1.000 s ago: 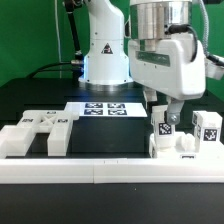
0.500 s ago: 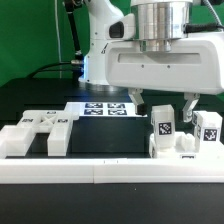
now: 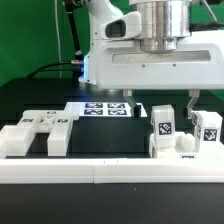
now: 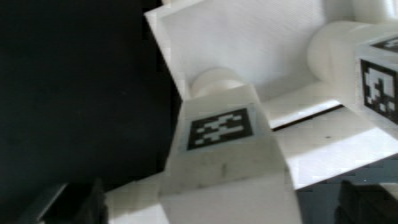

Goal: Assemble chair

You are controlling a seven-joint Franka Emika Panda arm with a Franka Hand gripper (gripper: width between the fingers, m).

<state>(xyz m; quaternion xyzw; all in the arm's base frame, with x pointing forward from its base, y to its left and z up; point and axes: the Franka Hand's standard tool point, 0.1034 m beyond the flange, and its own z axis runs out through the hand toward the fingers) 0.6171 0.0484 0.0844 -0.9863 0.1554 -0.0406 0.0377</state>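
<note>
Hanging wide open with nothing held, the gripper (image 3: 162, 107) is seen above an upright tagged chair piece (image 3: 163, 126), which is flanked by the fingers (image 3: 133, 108) without being touched. A second tagged piece (image 3: 207, 128) is stood at its 3 o'clock, and flat chair parts (image 3: 38, 135) are laid at 9 o'clock.

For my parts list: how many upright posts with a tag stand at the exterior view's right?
2: one post below the gripper, the other nearer the exterior view's right edge. Some may be hidden.
</note>
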